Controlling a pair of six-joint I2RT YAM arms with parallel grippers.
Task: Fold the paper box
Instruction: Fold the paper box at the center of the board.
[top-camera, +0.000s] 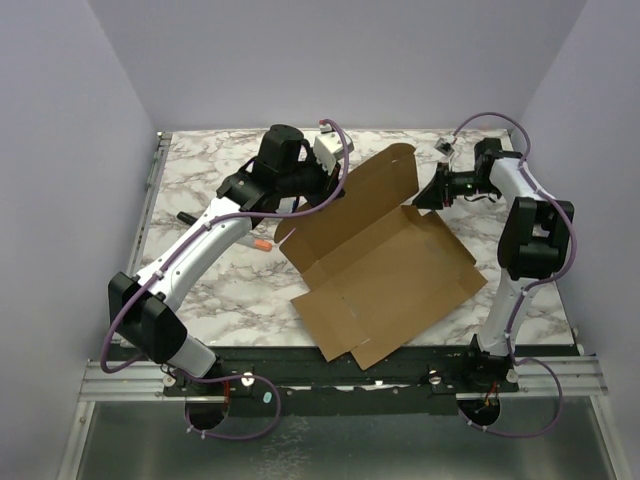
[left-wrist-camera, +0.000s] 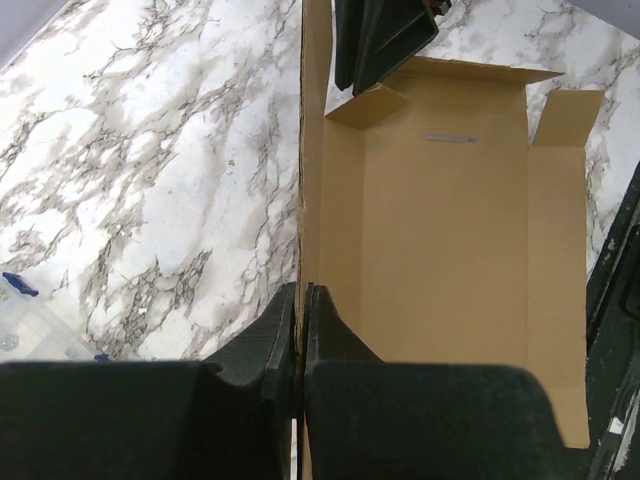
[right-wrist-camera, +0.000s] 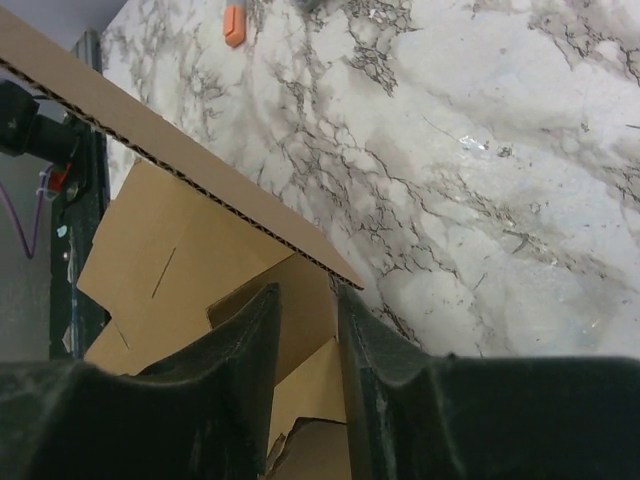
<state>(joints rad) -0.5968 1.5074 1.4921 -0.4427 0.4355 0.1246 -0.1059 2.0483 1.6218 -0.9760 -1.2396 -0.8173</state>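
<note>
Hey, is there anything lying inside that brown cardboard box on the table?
Nothing loose shows on the plain brown cardboard die-cut box: only bare panels and one thin slit. The left gripper covers part of its raised far-left edge, so that strip is unseen.

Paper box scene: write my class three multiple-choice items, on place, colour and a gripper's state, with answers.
1. Where does the paper box lie? A on the marble table; B on the floor; C in a bin.
2. What colour is it? A white; B brown; C blue.
3. The left gripper is: A open in the air; B holding a pen; C shut on the box's edge.
Answers: 1 A, marble shows around it; 2 B, plain brown cardboard; 3 C, it pinches the cardboard edge.
</note>
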